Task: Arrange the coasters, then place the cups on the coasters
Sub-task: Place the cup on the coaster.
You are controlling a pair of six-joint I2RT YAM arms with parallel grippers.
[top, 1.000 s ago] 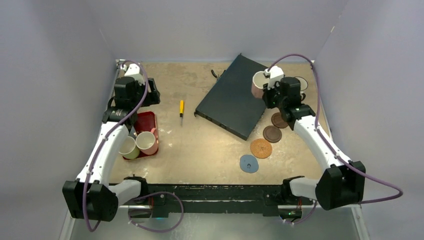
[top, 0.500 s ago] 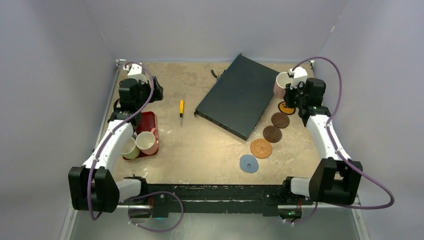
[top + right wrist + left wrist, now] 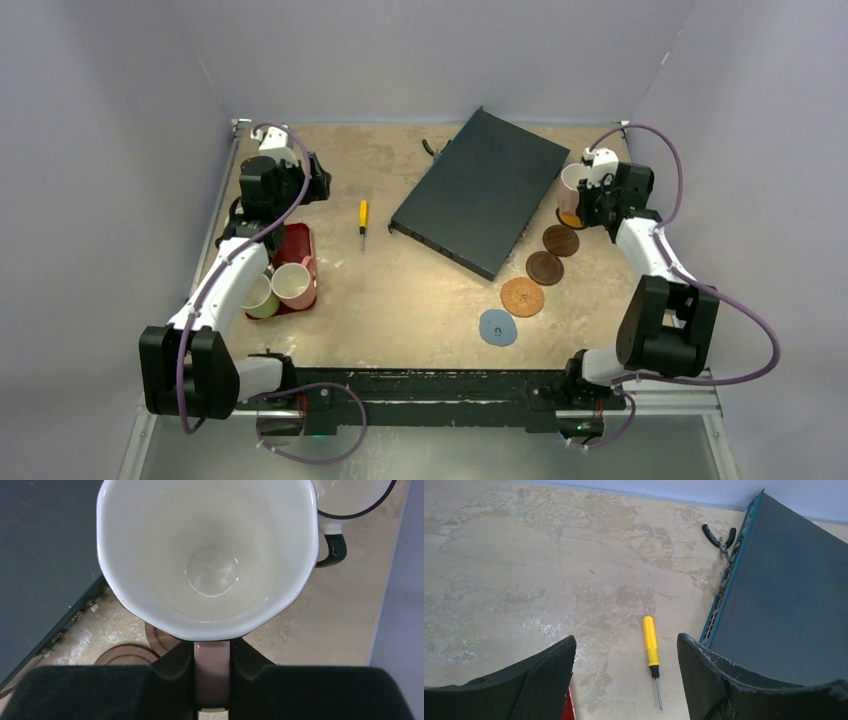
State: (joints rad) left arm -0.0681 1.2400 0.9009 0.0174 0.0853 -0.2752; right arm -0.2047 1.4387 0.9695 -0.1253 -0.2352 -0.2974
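**Top view.** Since a second ago the right claw (image 3: 588,196) has carried the pink ceramic mug with the cream inside (image 3: 572,180) off the far corner of the flat dark rectangular metal case (image 3: 470,195), rightward and lower. The mug is now over the orange round coaster with the dark rim (image 3: 567,219), only a sliver of which shows. I cannot tell whether mug and coaster touch.

The left arm has stretched slightly farther back. The left claw (image 3: 314,186) is over the tan table (image 3: 400,300), beyond the dark red oblong tray (image 3: 296,238).

The coaster row is unchanged, running toward me from the orange one:
- first dark brown round coaster (image 3: 561,240)
- second dark brown coaster (image 3: 544,267)
- tan cork coaster (image 3: 522,296)
- blue-grey coaster (image 3: 497,327), with a small dark centre mark too small to read

The tray holds two upright mugs at its near end. One is the green mug (image 3: 258,297). The other is a pale mug (image 3: 293,285) whose outside colour I cannot make out.

**Left wrist.** The left claw's fingers stand wide apart, with table and the screwdriver showing between them. The yellow-handled screwdriver (image 3: 650,640) lies just beyond them. The black-handled pliers (image 3: 719,535) lie against the case's far edge.

**Right wrist.** The right claw is narrow, clamped on the pink mug's handle. The mug is upright and its cream bottom shows bare. The white mug with the black rim and dark green handle stands just beyond it at upper right. The edges of the two brown coasters peek out beneath the held mug at lower left.
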